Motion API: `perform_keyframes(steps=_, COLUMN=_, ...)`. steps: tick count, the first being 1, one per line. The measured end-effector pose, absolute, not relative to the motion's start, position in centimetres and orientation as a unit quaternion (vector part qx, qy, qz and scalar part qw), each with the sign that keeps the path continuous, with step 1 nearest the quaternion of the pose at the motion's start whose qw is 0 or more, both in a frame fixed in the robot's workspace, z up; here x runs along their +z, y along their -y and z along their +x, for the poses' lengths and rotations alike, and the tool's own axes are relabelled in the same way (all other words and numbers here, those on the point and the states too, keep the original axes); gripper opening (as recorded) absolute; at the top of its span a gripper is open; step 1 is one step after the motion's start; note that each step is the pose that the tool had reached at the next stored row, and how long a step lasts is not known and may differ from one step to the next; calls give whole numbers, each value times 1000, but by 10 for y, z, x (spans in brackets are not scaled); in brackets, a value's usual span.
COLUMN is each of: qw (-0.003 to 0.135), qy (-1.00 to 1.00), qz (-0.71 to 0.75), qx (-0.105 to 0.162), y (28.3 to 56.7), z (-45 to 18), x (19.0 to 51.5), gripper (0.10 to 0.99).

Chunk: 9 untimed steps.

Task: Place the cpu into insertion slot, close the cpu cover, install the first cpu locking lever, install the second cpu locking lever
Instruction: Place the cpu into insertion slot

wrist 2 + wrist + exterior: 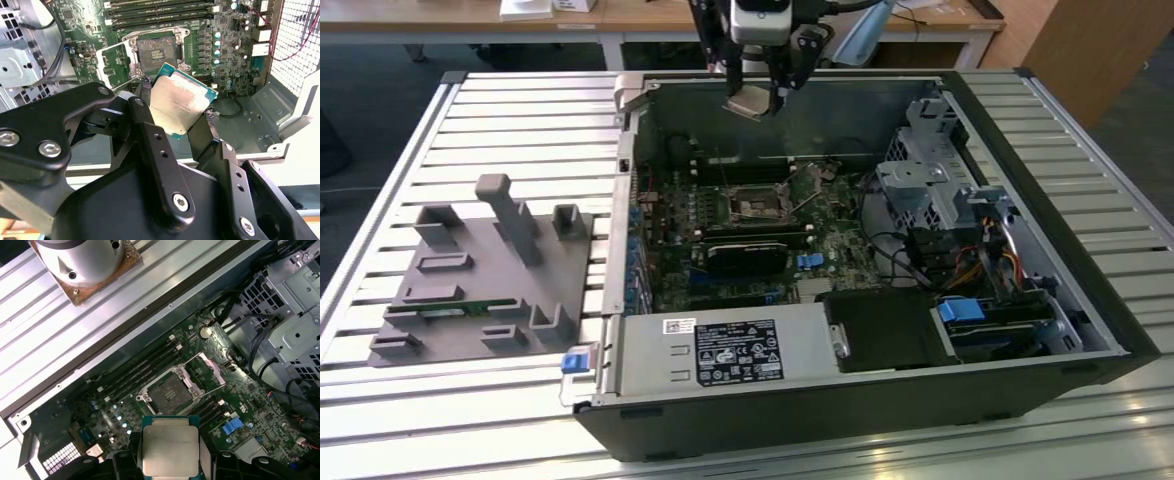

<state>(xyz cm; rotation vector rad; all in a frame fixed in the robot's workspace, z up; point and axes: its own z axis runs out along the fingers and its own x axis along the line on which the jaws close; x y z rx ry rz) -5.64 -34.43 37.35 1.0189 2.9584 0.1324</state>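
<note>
My gripper [755, 98] hangs high over the back of the open computer case, shut on the cpu [747, 105]. The cpu [182, 100] is a square chip with a pale metal top and a teal edge, clamped between the two black fingers [145, 117] and slightly tilted. Below it on the green motherboard lies the insertion slot [156, 52], a dark square with a silver rim and nothing in it. The cpu cover [116, 65] stands flipped open beside the slot. In the first wrist view the cpu [170, 447] sits well short of the insertion slot [170, 392] and the raised cpu cover [206, 367].
The case [854, 400] lies open on a slatted metal table [520, 110]. A black card [750, 255] and memory strips [160, 10] flank the slot. A drive cage [927, 180] with cables is at the exterior view's right, and a grey fixture [480, 280] at its left.
</note>
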Motion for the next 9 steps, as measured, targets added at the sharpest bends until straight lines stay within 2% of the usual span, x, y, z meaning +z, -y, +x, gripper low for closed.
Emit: perform_keyframes(steps=9, qw=6, qy=-935, qz=352, qx=42, y=344, z=-56, x=373, gripper=541)
